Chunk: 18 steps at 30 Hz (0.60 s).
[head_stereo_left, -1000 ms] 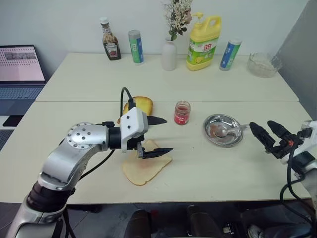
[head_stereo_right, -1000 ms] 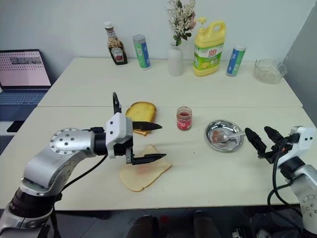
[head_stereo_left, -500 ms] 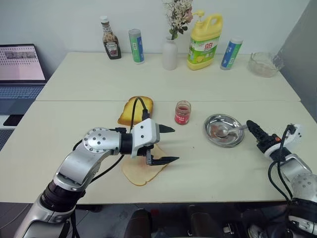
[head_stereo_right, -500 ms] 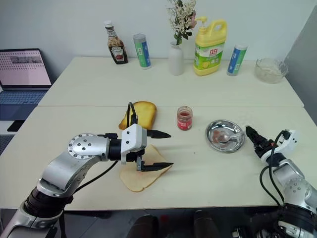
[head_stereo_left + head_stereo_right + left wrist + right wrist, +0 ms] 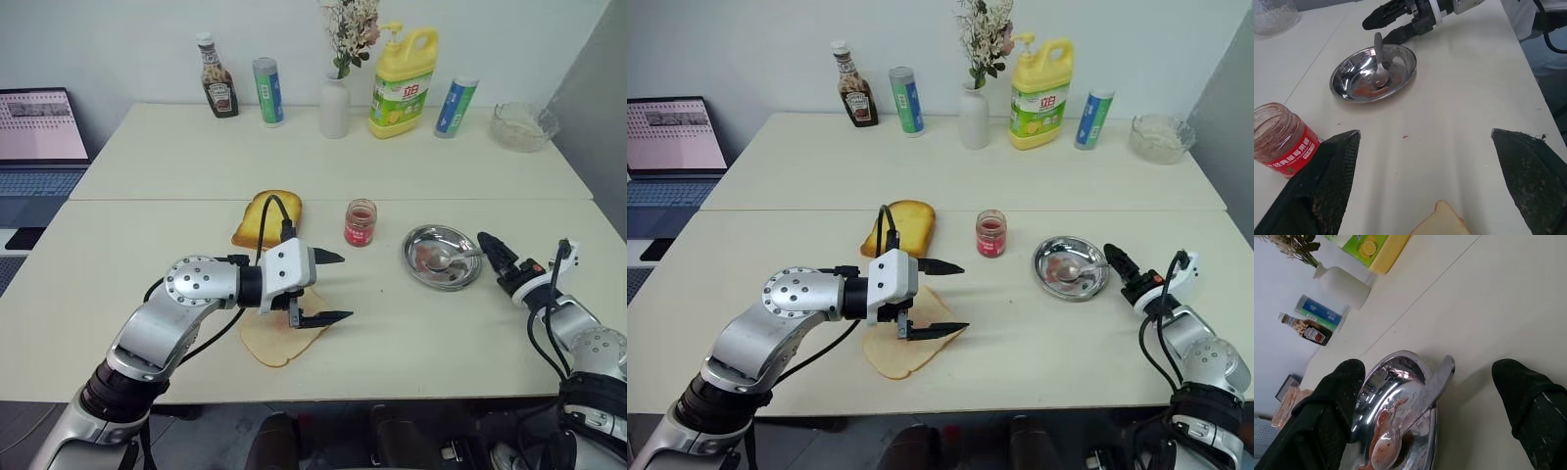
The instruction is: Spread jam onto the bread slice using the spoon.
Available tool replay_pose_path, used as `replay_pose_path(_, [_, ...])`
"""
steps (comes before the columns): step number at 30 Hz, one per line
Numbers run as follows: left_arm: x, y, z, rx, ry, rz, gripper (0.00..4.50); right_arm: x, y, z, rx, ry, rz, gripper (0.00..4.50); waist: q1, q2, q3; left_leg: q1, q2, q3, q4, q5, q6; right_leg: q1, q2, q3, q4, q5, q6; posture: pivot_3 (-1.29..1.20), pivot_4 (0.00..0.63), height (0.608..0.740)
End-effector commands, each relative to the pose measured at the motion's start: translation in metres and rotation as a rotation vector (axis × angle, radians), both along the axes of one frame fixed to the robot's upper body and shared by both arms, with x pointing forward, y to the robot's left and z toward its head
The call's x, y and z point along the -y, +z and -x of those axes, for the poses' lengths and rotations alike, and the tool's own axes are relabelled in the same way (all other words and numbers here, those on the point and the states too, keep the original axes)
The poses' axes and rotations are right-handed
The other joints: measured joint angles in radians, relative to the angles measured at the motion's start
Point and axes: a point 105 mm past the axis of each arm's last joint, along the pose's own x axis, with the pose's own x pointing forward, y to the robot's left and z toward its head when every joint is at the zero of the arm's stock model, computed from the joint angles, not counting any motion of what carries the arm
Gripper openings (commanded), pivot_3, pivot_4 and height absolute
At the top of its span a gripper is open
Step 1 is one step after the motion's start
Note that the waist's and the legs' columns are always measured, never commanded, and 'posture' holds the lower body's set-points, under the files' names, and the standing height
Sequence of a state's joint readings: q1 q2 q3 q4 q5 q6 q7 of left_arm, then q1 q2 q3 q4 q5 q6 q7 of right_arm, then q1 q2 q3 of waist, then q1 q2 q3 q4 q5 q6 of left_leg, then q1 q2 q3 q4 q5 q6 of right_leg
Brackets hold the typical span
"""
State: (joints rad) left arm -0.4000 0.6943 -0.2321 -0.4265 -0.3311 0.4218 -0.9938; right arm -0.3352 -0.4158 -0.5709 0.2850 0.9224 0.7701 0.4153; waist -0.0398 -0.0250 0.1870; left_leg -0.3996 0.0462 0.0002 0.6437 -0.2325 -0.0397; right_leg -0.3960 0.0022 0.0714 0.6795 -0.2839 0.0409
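The small shiny silver spoon (image 5: 1379, 62) lay in the round steel dish (image 5: 443, 257), bowl smeared red, handle propped on the rim. Just beside that dish, the right gripper (image 5: 1116, 262) gaped empty. Beyond the dish's other side stood the short red-labelled jam jar (image 5: 361, 222); farther, the left gripper (image 5: 331, 287) hung wide over the pale bread slice (image 5: 280, 339).

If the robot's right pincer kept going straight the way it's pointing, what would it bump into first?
Most likely the spoon. The open right pincer points at the handle end sticking out over the rim of the round steel dish, so the handle probably comes first, then the dish. How high the pincer sits is hard to judge.
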Motion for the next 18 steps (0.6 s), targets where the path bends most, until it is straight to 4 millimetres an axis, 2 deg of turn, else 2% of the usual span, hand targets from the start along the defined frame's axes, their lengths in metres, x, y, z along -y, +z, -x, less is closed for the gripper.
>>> replay_pose_path(1, [0.0020,0.0058,0.0009,0.041,-0.019,0.009,4.47,-0.0043,0.0105,-0.0049,0.048,0.022,-0.032,4.50,-0.002,0.000,0.000,0.000,0.000,0.000,0.000,0.000,0.000,0.000,0.000,0.000,0.000,0.000,0.000,0.00,0.150,0.740])
replay_pose_path(5, [0.0005,0.0064,-0.0013,0.045,-0.016,0.007,4.47,-0.0063,0.0123,-0.0098,0.055,0.024,-0.034,4.50,-0.006,0.000,0.000,0.000,0.000,0.000,0.000,0.000,0.000,0.000,0.000,0.000,0.000,0.000,0.000,0.00,0.150,0.740])
replay_pose_path(8, [-0.0004,0.0063,-0.0021,0.048,-0.014,0.003,4.50,-0.0047,0.0115,-0.0123,0.057,0.020,-0.040,3.88,-0.008,0.000,0.000,0.000,0.000,0.000,0.000,0.000,0.000,0.000,0.000,0.000,0.000,0.000,0.000,0.00,0.150,0.740])
replay_pose_path(14, [-0.0022,0.0047,-0.0046,0.053,-0.005,-0.006,4.50,-0.0079,0.0146,-0.0143,0.072,0.032,-0.050,1.65,-0.009,0.000,0.000,-0.001,0.000,0.000,0.000,0.000,0.000,0.000,0.000,0.000,0.000,0.000,0.000,0.00,0.150,0.740])
replay_pose_path(18, [-0.0027,0.0045,-0.0062,0.055,-0.001,-0.004,4.50,-0.0027,0.0150,-0.0137,0.081,0.022,-0.049,0.13,-0.010,0.000,0.000,0.000,0.000,0.000,0.000,0.000,0.000,0.000,0.000,0.000,0.000,0.000,0.000,0.00,0.150,0.740])
